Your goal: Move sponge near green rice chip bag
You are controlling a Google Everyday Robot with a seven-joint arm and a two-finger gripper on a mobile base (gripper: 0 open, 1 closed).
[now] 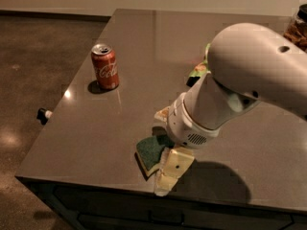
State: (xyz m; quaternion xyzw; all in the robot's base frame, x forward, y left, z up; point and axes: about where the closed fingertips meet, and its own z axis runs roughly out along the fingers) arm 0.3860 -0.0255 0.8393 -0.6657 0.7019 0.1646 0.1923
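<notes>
The sponge (150, 151), dark green on top with a pale yellow edge, lies near the table's front edge. The arm covers its right half. My gripper (166, 143) hangs over it, open, with one cream finger (173, 169) in front of the sponge and the other (162, 113) behind it. I cannot tell whether the fingers touch the sponge. The green rice chip bag (198, 71) lies farther back on the table. Only a small green and orange corner shows past my arm.
A red cola can (105, 66) stands upright at the back left of the grey table (96, 128). A jar (297, 25) stands at the far right edge. A small black object (43, 114) shows at the table's left edge.
</notes>
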